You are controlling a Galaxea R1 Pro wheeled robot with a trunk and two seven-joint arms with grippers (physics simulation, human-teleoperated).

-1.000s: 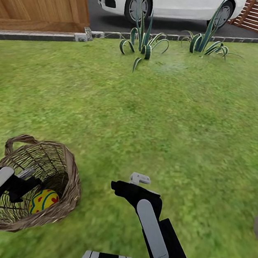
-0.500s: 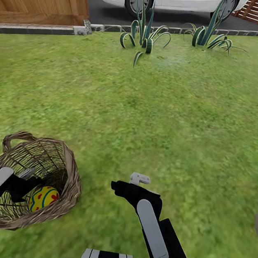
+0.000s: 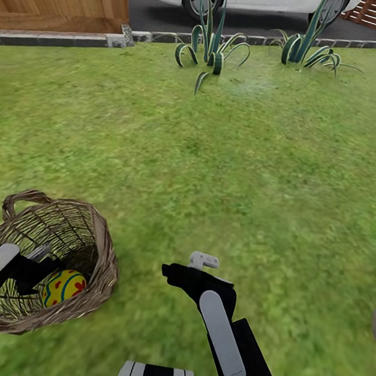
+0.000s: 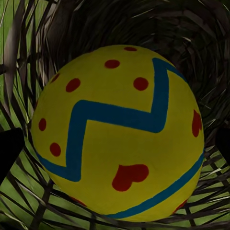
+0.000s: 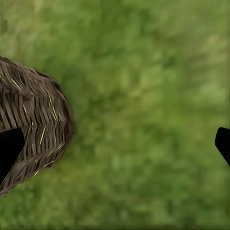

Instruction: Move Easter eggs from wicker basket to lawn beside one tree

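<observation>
The wicker basket (image 3: 48,263) sits on the lawn (image 3: 244,179), to the left of the right gripper (image 3: 190,267). One Easter egg (image 3: 63,287) lies inside it, just ahead of the left gripper (image 3: 36,264), which reaches into the basket.

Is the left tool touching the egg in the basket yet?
Cannot tell. In the left wrist view the Easter egg sits between dark fingertips, but no gap or contact is plain; the head view hides it.
</observation>
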